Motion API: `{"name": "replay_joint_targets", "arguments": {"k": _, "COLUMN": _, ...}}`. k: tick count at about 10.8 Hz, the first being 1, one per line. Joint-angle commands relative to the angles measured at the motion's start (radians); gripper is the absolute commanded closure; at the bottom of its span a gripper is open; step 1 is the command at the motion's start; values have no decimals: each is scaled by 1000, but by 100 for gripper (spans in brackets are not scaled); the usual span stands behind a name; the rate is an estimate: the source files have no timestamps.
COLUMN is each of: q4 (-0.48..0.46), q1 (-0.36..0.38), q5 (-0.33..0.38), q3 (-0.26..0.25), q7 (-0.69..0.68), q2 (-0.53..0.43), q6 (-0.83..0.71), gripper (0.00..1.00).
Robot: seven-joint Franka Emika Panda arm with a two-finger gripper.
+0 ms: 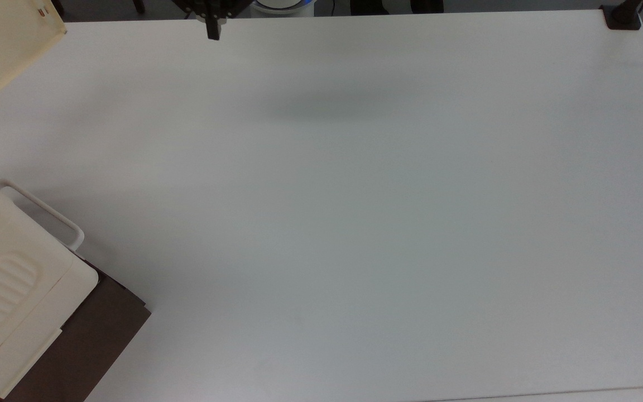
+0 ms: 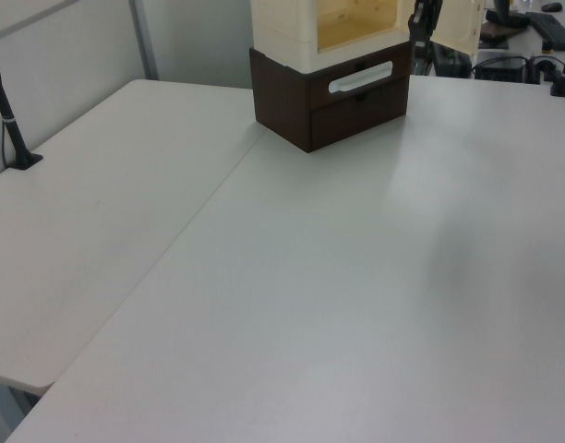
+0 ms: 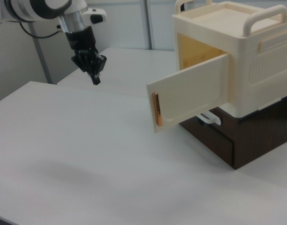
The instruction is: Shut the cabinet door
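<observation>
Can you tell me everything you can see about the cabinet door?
The cabinet door is a flat, pale cream panel that looks like plastic, with a slim copper-coloured handle standing upright near its free edge. It hangs wide open, swung out from the cream cabinet, joined to it along one side. Nothing touches it; the gripper hangs apart, above the white table.

From my gripper [image 3: 95,79], the path toward 3 o'clock in the right view was blocked beyond the bare table [image 3: 87,154]. The cabinet door [image 3: 190,91] stood swung out there, well apart, with the cabinet [image 3: 256,61] behind it.
</observation>
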Motion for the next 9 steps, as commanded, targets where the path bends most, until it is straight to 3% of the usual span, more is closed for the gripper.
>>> {"name": "replay_joint_targets", "arguments": {"k": 1, "q4": 69, "q1": -52, "q5": 1, "q3": -24, "q7": -26, "q2": -24, "q6": -24, "gripper": 100}}
{"name": "replay_joint_targets", "arguments": {"k": 4, "q4": 163, "q1": -133, "q5": 3, "q3": -108, "q7": -52, "q2": -25, "q6": -13, "gripper": 100}}
{"name": "replay_joint_targets", "arguments": {"k": 7, "q4": 188, "q1": -223, "q5": 56, "q3": -201, "q7": -173, "q2": -32, "q6": -13, "gripper": 100}}
{"name": "replay_joint_targets", "arguments": {"k": 9, "q4": 186, "q1": -262, "q5": 56, "q3": -253, "q7": -255, "q2": -30, "q6": -13, "gripper": 100}}
